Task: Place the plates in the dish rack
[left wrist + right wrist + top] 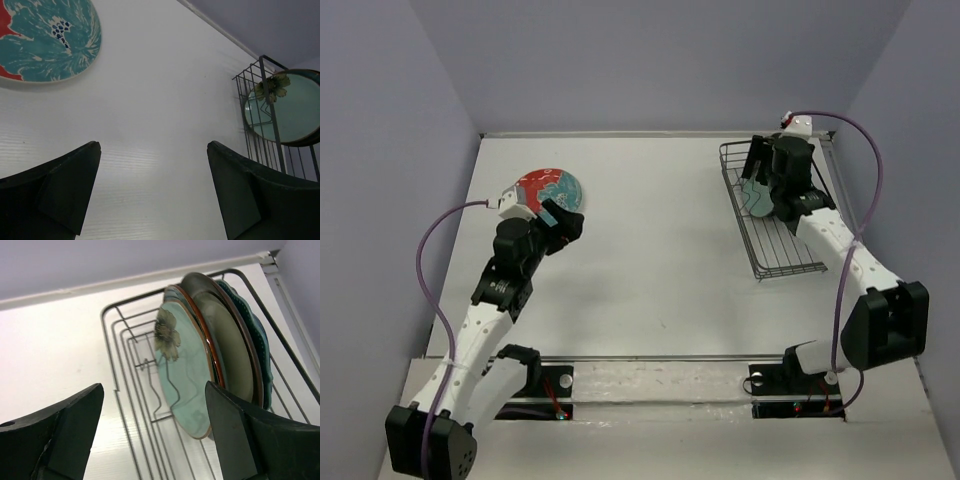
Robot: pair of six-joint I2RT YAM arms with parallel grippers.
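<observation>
Next up: the red-and-blue floral plate (548, 187), well left of the dish rack (790, 262).
The left hand (570, 222), spread, hovers by that plate, which lies flat on the surface (650, 280); pinch its rim firmly. The right hand (152, 390), spread too, hangs over the mint plate (182, 380) standing in the rack.

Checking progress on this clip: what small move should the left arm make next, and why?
Probably shift the open left claw toward the rim of the round red-and-blue floral plate: it lies flat on the white table, outside the dark wire dish rack, ungrasped.
</observation>
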